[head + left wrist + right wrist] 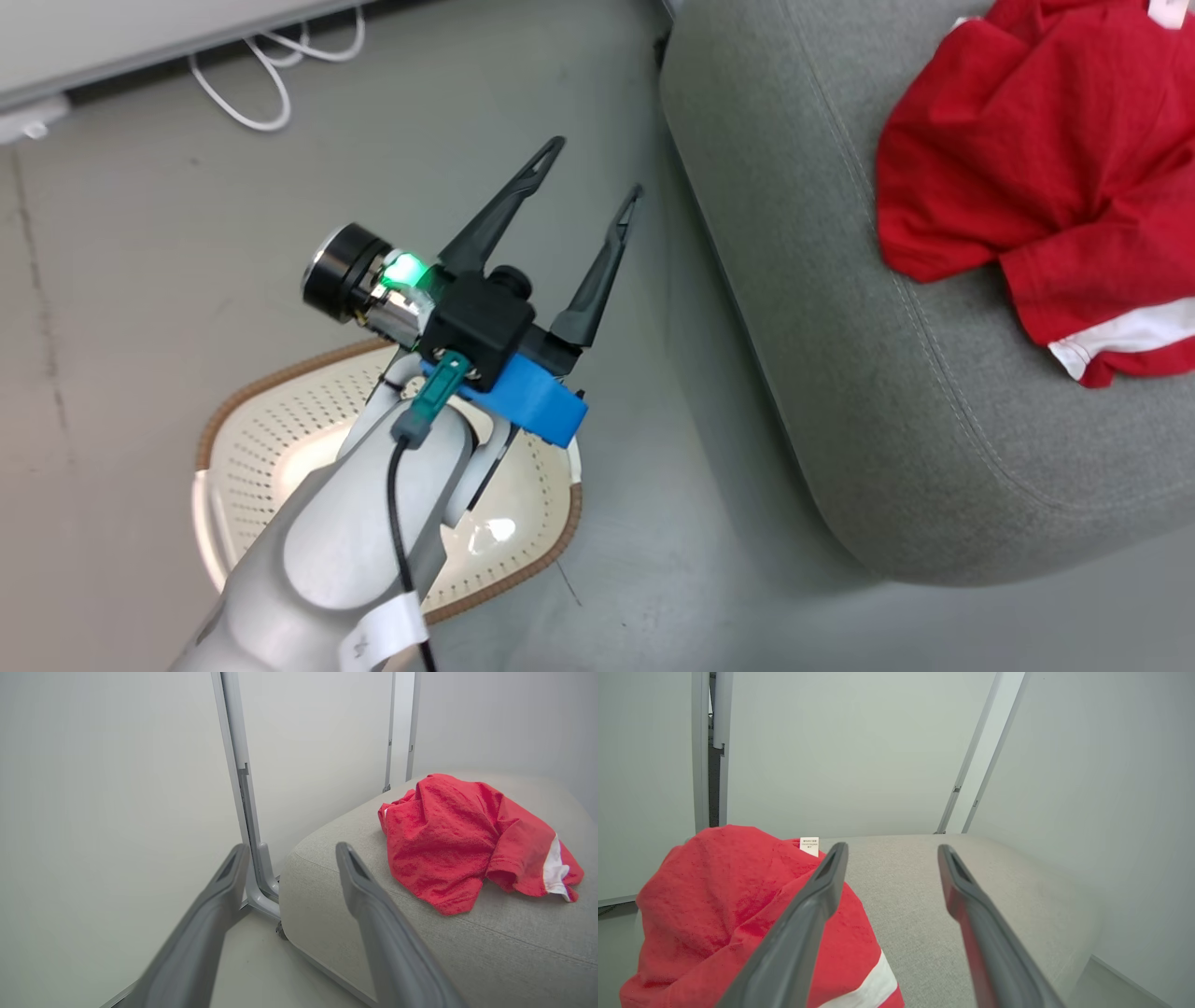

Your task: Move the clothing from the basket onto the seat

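We note left end effector [596, 168] and right end effector [892, 849] released. Clothing [1036, 159] lies on seat [840, 373], two o'clock.

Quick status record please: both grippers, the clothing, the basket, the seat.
left gripper: open, holding nothing, raised above the basket and floor
right gripper: open, nothing between its fingers, over the seat beside the clothing
clothing: red heap lying on the seat
basket: on the floor; no red fabric in the part that shows, forearm covers the rest
seat: grey sofa, clothing on top
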### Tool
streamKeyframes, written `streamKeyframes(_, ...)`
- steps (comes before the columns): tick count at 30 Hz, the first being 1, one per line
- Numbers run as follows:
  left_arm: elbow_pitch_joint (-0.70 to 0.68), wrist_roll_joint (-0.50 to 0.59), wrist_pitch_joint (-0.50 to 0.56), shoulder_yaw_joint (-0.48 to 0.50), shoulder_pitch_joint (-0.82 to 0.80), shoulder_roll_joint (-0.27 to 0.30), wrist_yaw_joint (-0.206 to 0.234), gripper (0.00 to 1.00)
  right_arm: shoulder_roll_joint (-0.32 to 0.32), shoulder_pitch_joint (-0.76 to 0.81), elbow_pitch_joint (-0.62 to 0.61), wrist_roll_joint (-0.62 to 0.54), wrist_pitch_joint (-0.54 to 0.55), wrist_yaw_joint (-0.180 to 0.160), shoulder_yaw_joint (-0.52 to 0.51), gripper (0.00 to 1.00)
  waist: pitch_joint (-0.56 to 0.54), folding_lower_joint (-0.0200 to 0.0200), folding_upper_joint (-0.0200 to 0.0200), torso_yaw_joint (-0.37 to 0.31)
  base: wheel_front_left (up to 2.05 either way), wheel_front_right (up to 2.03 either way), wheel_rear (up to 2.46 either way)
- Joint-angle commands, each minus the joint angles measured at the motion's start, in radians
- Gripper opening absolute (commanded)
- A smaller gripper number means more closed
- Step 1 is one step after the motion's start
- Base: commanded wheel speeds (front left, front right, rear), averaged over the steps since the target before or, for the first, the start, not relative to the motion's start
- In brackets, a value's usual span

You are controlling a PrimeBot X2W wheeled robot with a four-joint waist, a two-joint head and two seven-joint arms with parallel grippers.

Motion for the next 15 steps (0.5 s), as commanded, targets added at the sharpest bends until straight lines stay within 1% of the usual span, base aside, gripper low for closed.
streamKeyframes(1,-0.014,-0.001,-0.005,0.02,0.022,0.0,0.008,1.0,0.011,0.019,-0.031,-0.005,-0.004,0.0,0.018,1.0,-0.041,0.0001,-0.0001,0.031,0.0,0.0,0.0)
streamKeyframes(8,-0.106,0.009,-0.005,0.154,0.124,-0.014,0.045,1.0,0.028,0.028,-0.145,-0.006,-0.004,0.0,0.16,1.0,-0.099,0.0001,-0.0001,0.105,0.0,0.0,0.0)
streamKeyframes(11,-0.133,0.018,-0.005,0.219,0.17,-0.019,0.055,1.0,0.028,0.019,-0.164,0.002,-0.004,0.0,0.233,1.0,-0.122,0.0001,-0.0001,0.135,0.0,0.0,0.0)
streamKeyframes(15,-0.153,0.028,-0.005,0.302,0.224,-0.029,0.054,1.0,0.034,0.011,-0.166,0.011,-0.004,0.0,0.314,1.0,-0.146,0.0001,-0.0001,0.175,0.0,0.0,0.0)
